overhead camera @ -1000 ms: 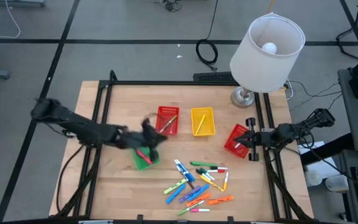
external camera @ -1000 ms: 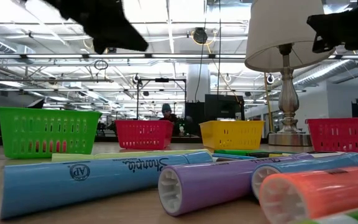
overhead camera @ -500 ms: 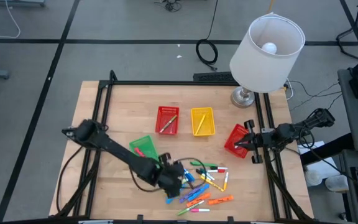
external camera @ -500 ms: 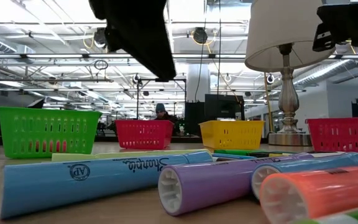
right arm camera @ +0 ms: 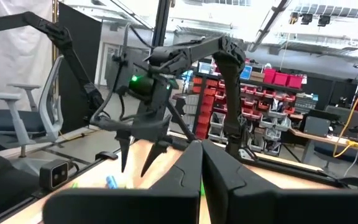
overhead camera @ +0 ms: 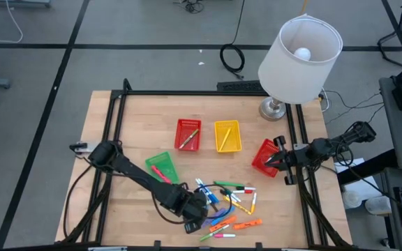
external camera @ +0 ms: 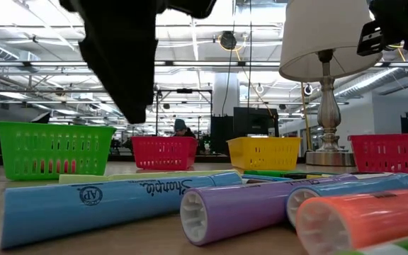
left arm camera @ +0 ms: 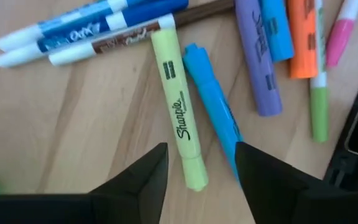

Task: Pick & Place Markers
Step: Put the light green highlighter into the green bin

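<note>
Several markers (overhead camera: 230, 199) lie loose in a pile on the wooden table's near middle; the low view shows a blue (external camera: 112, 202), a purple (external camera: 239, 205) and an orange one (external camera: 360, 221) close up. My left gripper (left arm camera: 201, 149) is open and points down over the pile's left edge (overhead camera: 199, 209). Its fingers stand on either side of a yellow-green marker (left arm camera: 178, 106) and a blue marker (left arm camera: 213, 115) without touching them. My right gripper (overhead camera: 279, 159) waits shut at the table's right, beside a red basket (overhead camera: 264, 157).
A red basket (overhead camera: 187, 134) and a yellow basket (overhead camera: 227, 136), each holding a marker, stand at the table's middle. A green basket (overhead camera: 160, 167) with a red marker stands left of the pile. A table lamp (overhead camera: 300, 52) stands at the far right corner.
My left gripper has gone from above the green basket toward the table's near right, to the marker pile, has sunk well down and has tipped to point steeply down. The markers and baskets have stayed in place.
</note>
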You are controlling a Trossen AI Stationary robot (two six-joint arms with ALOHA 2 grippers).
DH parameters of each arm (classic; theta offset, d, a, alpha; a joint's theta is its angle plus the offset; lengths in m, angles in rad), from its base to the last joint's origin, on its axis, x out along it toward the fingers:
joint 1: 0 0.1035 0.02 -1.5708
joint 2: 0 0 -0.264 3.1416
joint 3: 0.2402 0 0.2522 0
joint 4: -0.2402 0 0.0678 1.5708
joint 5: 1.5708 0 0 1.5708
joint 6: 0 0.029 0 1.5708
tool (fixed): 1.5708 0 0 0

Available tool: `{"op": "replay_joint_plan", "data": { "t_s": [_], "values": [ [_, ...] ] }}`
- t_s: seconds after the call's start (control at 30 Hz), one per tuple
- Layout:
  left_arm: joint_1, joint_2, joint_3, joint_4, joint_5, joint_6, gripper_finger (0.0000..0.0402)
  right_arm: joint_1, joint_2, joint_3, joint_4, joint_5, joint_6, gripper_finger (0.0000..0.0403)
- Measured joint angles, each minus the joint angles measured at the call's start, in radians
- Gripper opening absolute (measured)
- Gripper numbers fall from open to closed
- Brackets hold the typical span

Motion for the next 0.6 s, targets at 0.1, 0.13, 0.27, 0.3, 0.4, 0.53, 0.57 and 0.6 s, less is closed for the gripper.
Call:
{"op": "replay_joint_plan", "data": {
  "t_s": [0.1,0.13,0.27,0.3,0.4,0.53,0.57,0.6],
  "values": [
    [0.004,0.019,0.000,-0.005,0.003,0.002,0.0194,0.000,0.000,0.000,0.002,0.000,-0.004,0.0000],
    [0.006,0.024,0.000,-0.007,0.003,0.003,0.0192,0.000,0.000,0.000,0.002,0.000,-0.005,0.0000],
    [0.023,0.059,-0.001,0.000,0.020,0.040,0.0179,0.000,0.000,0.000,-0.008,0.000,-0.006,0.0000],
    [0.026,0.067,-0.001,0.000,0.024,0.048,0.0176,0.000,0.000,0.000,-0.012,0.001,-0.006,0.0000],
    [0.039,0.093,-0.001,-0.001,0.054,0.063,0.0170,0.000,0.000,0.000,-0.024,0.000,-0.006,0.0000],
    [0.056,0.112,-0.001,-0.002,0.072,0.091,0.0169,0.000,0.000,0.000,-0.025,0.001,-0.006,0.0000],
    [0.060,0.112,0.000,-0.002,0.070,0.096,0.0170,0.000,0.000,0.000,-0.025,0.000,-0.006,0.0000],
    [0.062,0.112,0.000,-0.002,0.070,0.104,0.0170,0.000,0.000,0.000,-0.025,0.001,-0.006,0.0000]
  ]
}}
